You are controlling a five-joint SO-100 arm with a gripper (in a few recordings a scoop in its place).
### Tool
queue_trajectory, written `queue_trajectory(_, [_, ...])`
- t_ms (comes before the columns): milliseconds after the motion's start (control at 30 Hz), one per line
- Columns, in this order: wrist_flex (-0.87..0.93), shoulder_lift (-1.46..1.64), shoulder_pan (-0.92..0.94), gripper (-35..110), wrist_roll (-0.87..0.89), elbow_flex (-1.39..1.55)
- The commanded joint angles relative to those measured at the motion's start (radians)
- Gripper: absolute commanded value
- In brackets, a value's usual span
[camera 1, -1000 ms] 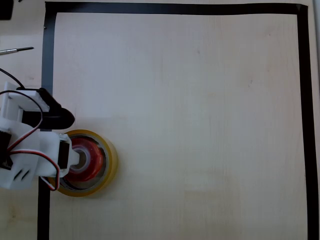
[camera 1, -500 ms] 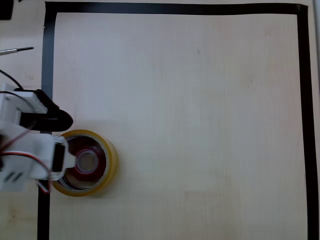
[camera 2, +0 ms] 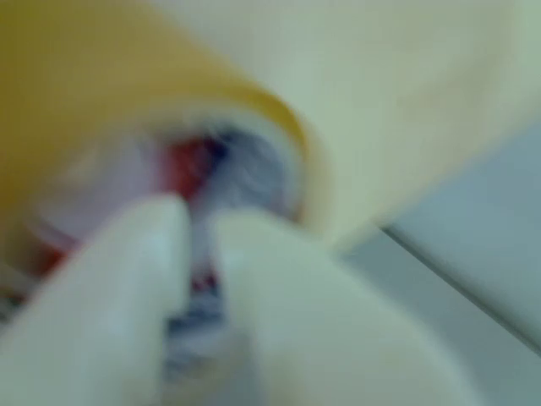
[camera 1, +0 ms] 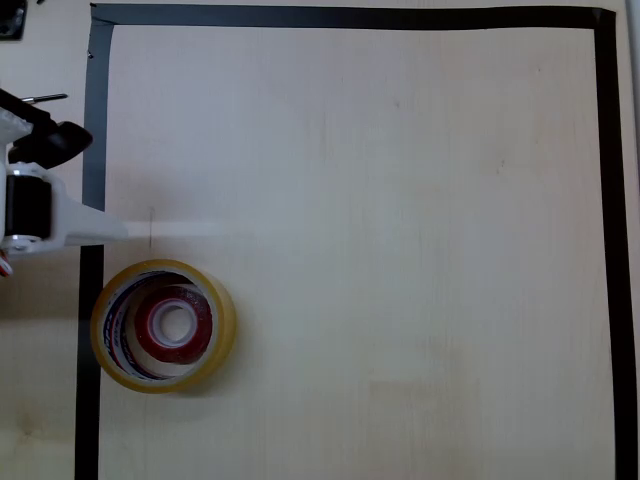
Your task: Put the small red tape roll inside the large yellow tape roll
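Where the black tape border (camera 1: 92, 150) runs down the counter (camera 1: 380, 250) at nine o'clock, the white end effector (camera 2: 199, 224) hangs, its blurred fingers seemingly almost together and empty. Below, at about eight o'clock, the small red tape roll (camera 1: 174, 322) lies inside the large yellow tape roll (camera 1: 225, 325).

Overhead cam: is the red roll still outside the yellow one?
No. In the overhead view the small red tape roll lies flat inside the ring of the large yellow tape roll, with nothing holding it.
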Motion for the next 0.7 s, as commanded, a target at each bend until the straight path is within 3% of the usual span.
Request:
queue_trajectory(0, [-0.017, 0.201, -0.012, 0, 0.025, 0.170])
queue_trajectory(133, [0.121, 0.466, -0.003, 0, 0.041, 0.281])
queue_trajectory(300, [0.166, 0.468, 0.057, 0, 0.071, 0.307])
queue_trajectory(567, [0.166, 0.468, -0.032, 0, 0.071, 0.347])
queue_trajectory(667, [0.166, 0.468, -0.028, 8, 0.071, 0.345])
